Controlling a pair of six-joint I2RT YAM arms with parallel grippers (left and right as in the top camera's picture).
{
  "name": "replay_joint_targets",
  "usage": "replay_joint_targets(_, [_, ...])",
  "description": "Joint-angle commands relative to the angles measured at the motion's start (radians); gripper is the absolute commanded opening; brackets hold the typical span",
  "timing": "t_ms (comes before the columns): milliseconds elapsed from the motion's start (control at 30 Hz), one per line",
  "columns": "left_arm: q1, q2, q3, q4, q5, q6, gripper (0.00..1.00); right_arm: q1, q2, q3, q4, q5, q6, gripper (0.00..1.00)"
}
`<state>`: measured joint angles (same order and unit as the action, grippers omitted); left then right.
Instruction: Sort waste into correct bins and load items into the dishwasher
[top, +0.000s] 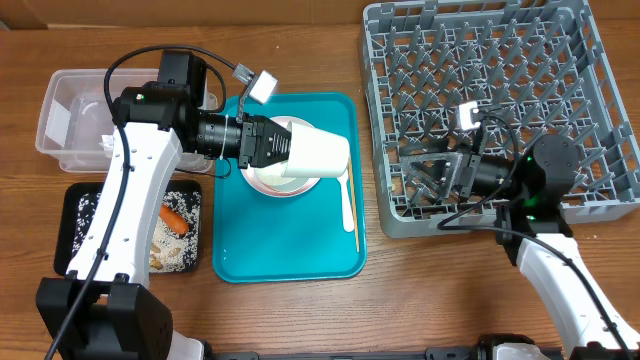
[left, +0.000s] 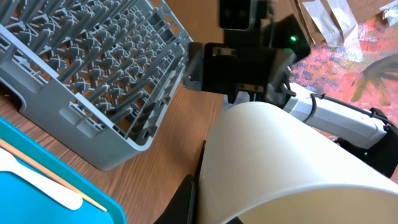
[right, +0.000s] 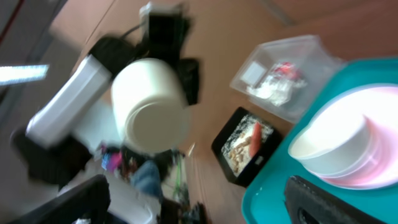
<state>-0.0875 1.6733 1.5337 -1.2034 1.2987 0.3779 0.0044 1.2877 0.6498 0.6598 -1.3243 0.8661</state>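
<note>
white cup (top: 322, 152), sideways, in left fingers (top: 274, 141)

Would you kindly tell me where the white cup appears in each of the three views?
Overhead: the cup is at centre, held by the left pincer above the teal tray.
Left wrist: the cup fills the lower right.
Right wrist: the cup is left of centre, blurred.
Shared landmark: the teal tray, bottom left in the left wrist view, lower right in the right wrist view.

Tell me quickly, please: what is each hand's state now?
Left hand: closed on the white cup.
Right hand: open, empty, over the grey rack.
</note>
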Motion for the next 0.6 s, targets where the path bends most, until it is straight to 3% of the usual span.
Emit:
replay_joint_targets(0, [-0.005, -0.026, 0.018, 0.004, 0.026, 0.039, 0.04, 0.079, -0.004, 0.026, 0.123, -0.074, 0.011, 0.92])
replay_joint_targets(133, [-0.005, -0.026, 0.017, 0.004, 0.027, 0.042, 0.04, 0.175, -0.004, 0.026, 0.321, -0.072, 0.077, 0.92])
replay_joint_targets(367, [-0.005, -0.026, 0.017, 0.004, 0.138, 0.094, 0.04, 0.234, 0.01, 0.026, 0.327, -0.06, 0.034, 0.92])
replay_joint_targets(567, [-0.014, -0.026, 0.015, -0.027, 0.143, 0.094, 0.04, 0.238, 0.021, 0.026, 0.327, -0.039, -0.002, 0.93])
